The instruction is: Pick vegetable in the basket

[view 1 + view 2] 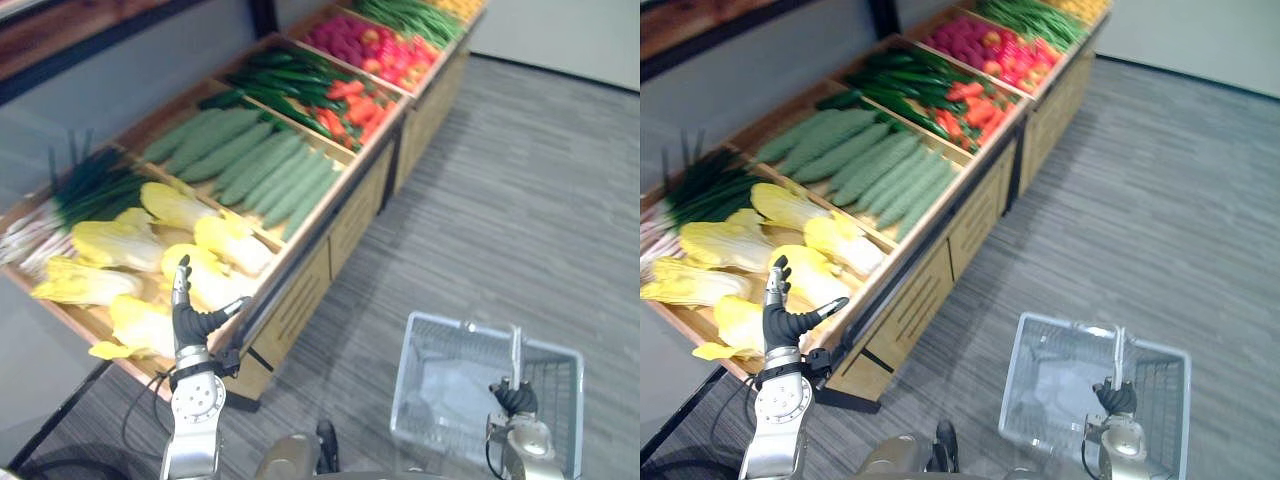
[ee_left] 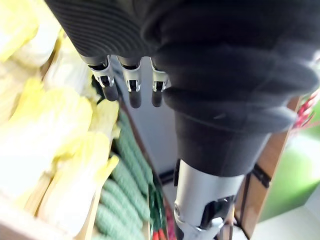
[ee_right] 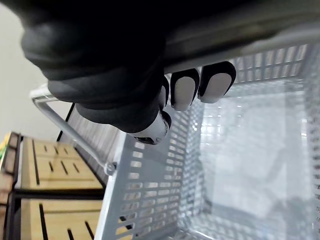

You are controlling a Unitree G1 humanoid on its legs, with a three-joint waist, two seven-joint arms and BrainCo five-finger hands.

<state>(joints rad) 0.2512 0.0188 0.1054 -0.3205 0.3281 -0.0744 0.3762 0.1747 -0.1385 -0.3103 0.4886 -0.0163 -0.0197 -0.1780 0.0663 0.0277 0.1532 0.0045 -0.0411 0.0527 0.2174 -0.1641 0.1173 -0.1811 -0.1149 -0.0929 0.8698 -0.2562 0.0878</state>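
Hovering left hand (image 1: 190, 322) with fingers straight, close together, cabbage (image 1: 235, 245) just past fingertips; right hand (image 1: 513, 398) curled round basket (image 1: 405, 372) handle (image 1: 516, 345). Approach step, probably; next: lowering, closing round cabbage.

From where I stand, a long wooden stand (image 1: 345, 225) runs from 8 o'clock up toward 1 o'clock, set on grey striped floor (image 1: 520, 200). Its nearest bin, at 9 o'clock, holds pale yellow cabbages (image 1: 120, 245), with green onions (image 1: 90, 190) beside them at 10. At 11 lie ridged green cucumbers (image 1: 250, 160). Past a divider sit dark green long vegetables (image 1: 290, 72) and red peppers (image 1: 355, 105). At 12 comes pink-red produce (image 1: 375, 45), possibly radishes, then green beans (image 1: 405, 15).
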